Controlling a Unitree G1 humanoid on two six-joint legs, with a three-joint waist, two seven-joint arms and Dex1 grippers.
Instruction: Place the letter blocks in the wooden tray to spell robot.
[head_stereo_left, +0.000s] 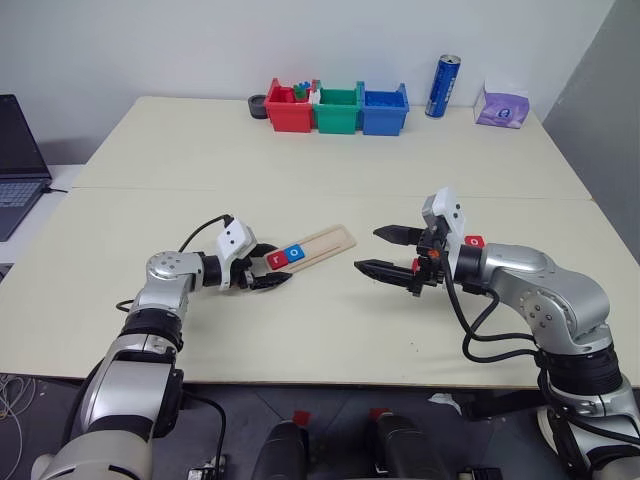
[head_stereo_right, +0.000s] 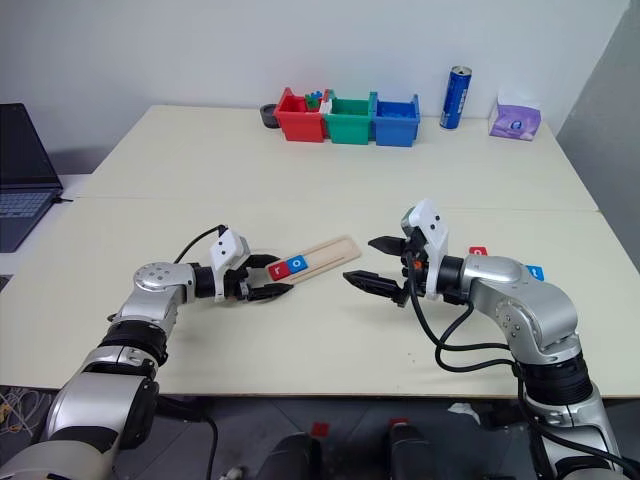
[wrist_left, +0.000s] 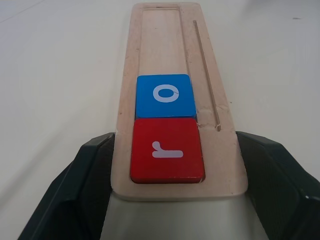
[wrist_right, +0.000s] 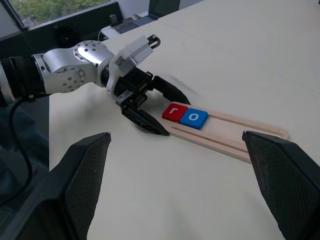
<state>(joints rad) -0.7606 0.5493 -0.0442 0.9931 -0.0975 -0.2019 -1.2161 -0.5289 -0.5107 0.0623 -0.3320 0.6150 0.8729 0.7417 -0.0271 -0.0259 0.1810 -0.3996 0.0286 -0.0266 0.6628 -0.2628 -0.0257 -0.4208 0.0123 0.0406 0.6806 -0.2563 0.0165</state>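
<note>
The left gripper (head_stereo_left: 268, 281) clamps the near end of the wooden tray (head_stereo_left: 322, 244) mid-table, r block (wrist_left: 166, 150) and o block (wrist_left: 165, 95) seated, right gripper (head_stereo_left: 392, 251) wide open: light, stiff tiles, best pinched by their edges.
</note>
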